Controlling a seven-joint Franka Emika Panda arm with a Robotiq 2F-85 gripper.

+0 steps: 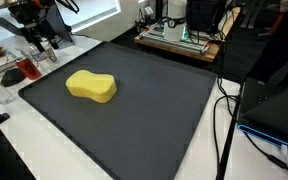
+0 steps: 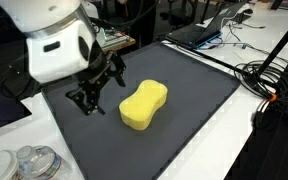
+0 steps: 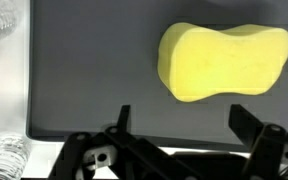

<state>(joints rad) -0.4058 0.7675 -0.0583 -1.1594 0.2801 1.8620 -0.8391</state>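
A yellow, peanut-shaped sponge (image 1: 91, 86) lies on a dark grey mat (image 1: 154, 120); it also shows in the other exterior view (image 2: 143, 104) and in the wrist view (image 3: 224, 62). My gripper (image 2: 96, 88) hangs above the mat's edge, beside the sponge and apart from it. Its black fingers are spread open with nothing between them (image 3: 182, 122). In an exterior view the gripper (image 1: 44, 40) is at the far left, near the mat's corner.
Clear plastic bottles and a red item (image 1: 14, 70) lie on the white table left of the mat. Plastic containers (image 2: 24, 162) sit near the front corner. Cables (image 2: 269, 80) trail beside the mat. A wooden tray with equipment (image 1: 179, 38) stands behind.
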